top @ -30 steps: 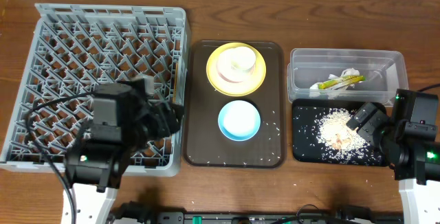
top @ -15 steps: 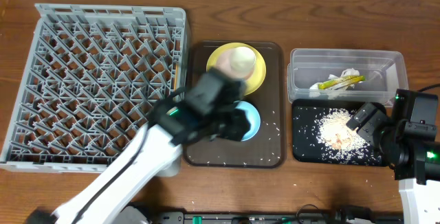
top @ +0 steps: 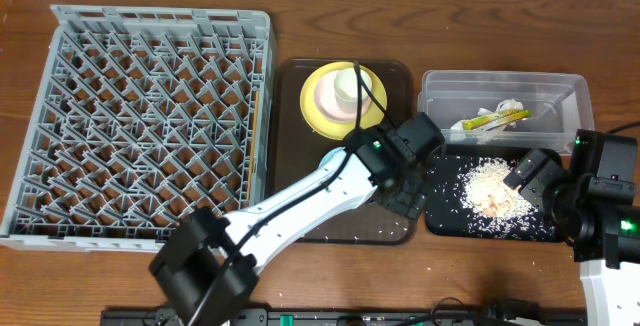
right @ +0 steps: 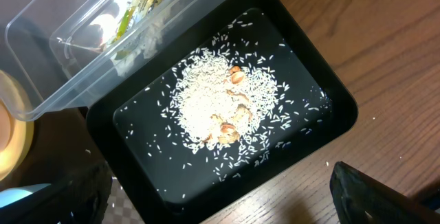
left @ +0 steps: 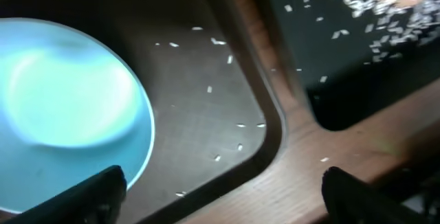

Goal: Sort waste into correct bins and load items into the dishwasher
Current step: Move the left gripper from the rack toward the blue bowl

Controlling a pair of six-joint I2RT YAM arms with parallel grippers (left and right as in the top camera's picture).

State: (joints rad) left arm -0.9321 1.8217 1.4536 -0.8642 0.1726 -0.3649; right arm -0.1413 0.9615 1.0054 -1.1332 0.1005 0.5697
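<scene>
Rice (right: pixel 213 100) lies in one heap, with a few orange food bits, in the one black tray (right: pixel 292 62), and loose grains are scattered over the tray's floor. Just behind it, the one clear tub (top: pixel 430 116) holds one snack wrapper (top: pixel 490 119) and one crumpled paper scrap (top: pixel 508 107). On the brown serving tray (top: pixel 288 146) I count four dishes. One yellow plate (top: pixel 312 106) carries one pale pink plate and one white cup (top: pixel 350 88), and one light blue bowl (left: pixel 69 107) sits nearer me with stray grains around it. One grey dish rack (top: pixel 150 116) stands at the left of the desk (top: pixel 600 36).

My left fingers (left: pixel 89 196) hang over the serving tray's front right corner, between the bowl and the black tray. They are spread wide with nothing between them. My right fingers (right: pixel 385 196) hover over the black tray's near side, equally wide apart and holding nothing.
</scene>
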